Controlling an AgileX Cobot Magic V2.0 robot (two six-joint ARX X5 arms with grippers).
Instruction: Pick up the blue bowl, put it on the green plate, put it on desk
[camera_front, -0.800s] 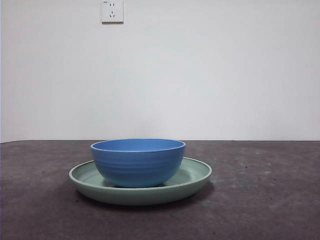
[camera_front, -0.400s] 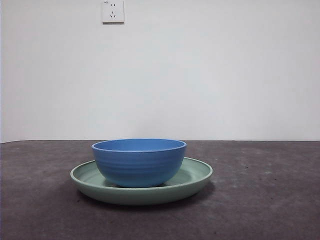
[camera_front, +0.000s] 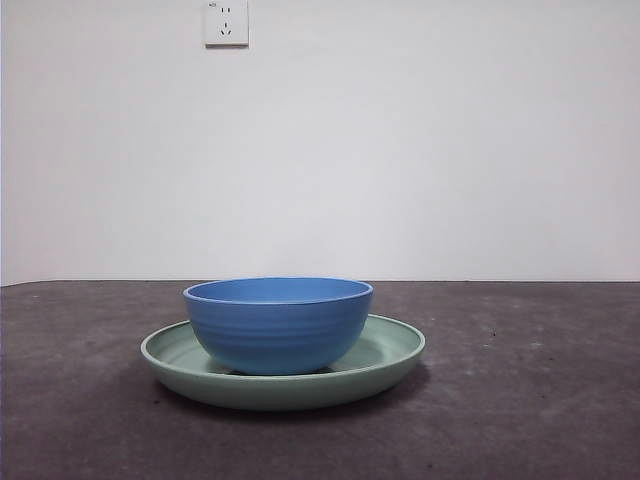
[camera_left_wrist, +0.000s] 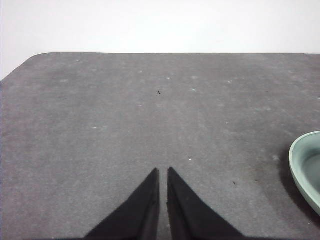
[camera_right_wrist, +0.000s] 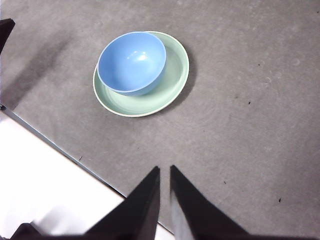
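Bowl and plate are stacked: the round, medium-blue bowl with faint ridges (camera_front: 277, 325) sits inside the wide, shallow, pale mint-green plate (camera_front: 392, 352), and the plate lies flat on the dark grey-brown speckled tabletop (camera_front: 540, 400). From the right wrist view we see that the bowl (camera_right_wrist: 132, 62) is not in the centre of the plate (camera_right_wrist: 172, 80); it rests toward one side, close to the rim there, so a wider crescent of green is bare on the other side. We judge that the first part of the task, bowl onto plate, is done, and that the bowl must next go from the plate onto the tabletop.

We see no arm in the front view, so both arms are waiting. Our right gripper (camera_right_wrist: 164, 172) hangs high above the tabletop edge, well apart from the stack, with its two black jaws almost together and nothing between them. Our left gripper (camera_left_wrist: 163, 174) is low over bare tabletop, its jaws also nearly closed and empty; only a piece of the plate rim (camera_left_wrist: 300, 167) shows at the side of its picture.

We think the off-centre position matters: a gripper that takes the bowl wall should open first and come down on the side with more free plate, so the lower jaw does not hit the plate rim.
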